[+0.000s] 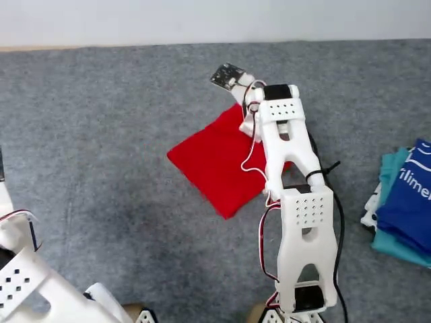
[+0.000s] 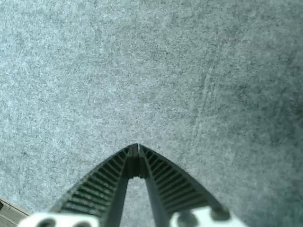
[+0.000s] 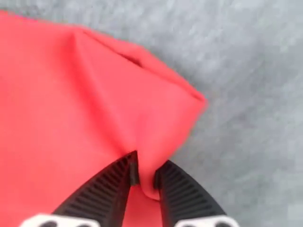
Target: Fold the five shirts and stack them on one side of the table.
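Right hand [image 3: 144,170] of mine nipped nearly shut on a fold at the edge of the red shirt [image 3: 71,94]. It lies folded mid-tabletop, toward the far edge. My left hand [image 2: 138,152] is closed and empty over bare grey tabletop [image 2: 142,71]. At the right edge, blue shirt [image 1: 412,202] lies stacked on teal shirt [image 1: 392,168]. I judge the stack begun, red yet to join, and short of five.

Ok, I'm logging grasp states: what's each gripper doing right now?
Left gripper: closed, holding nothing.
Right gripper: closed on the red shirt.
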{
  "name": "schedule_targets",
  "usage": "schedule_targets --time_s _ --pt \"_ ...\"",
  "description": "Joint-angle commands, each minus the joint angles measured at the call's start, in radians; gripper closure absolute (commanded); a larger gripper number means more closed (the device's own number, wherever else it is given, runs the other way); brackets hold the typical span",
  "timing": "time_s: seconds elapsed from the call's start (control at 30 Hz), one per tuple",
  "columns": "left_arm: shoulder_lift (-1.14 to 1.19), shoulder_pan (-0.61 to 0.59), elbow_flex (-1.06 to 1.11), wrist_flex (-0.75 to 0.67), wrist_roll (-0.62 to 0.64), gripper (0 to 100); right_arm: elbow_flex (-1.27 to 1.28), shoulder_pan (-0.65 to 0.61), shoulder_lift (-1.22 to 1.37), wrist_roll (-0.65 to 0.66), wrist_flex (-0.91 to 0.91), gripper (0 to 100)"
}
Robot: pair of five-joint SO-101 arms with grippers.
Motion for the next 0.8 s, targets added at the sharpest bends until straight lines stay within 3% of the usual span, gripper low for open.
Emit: schedule_targets --time_s 0.0,0.13,0.33,0.5,0.63,0.77 --pt "-0.014 -0.002 -0.008 -0.014 -0.011 100 -0.086 0.012 -0.054 0.074 -0.079 98.8" --pt "-0.008 -0.002 -0.007 -0.015 -0.011 100 -0.103 0.005 -0.051 0.044 -0.119 92.5" --pt "-0.008 0.000 -0.005 -0.018 -0.011 100 -0.160 0.022 -0.050 -0.287 -0.113 75.8" --pt "-0.006 0.002 -0.005 -0.018 -0.011 100 -0.163 0.015 -0.054 -0.491 -0.113 75.2" --pt "-0.006 0.002 -0.004 -0.018 -0.011 100 -0.212 0.013 -0.088 -0.732 -0.036 75.2" --pt "-0.006 0.002 0.015 -0.028 -0.011 100 -0.255 -0.019 -0.104 -1.088 0.042 75.2"
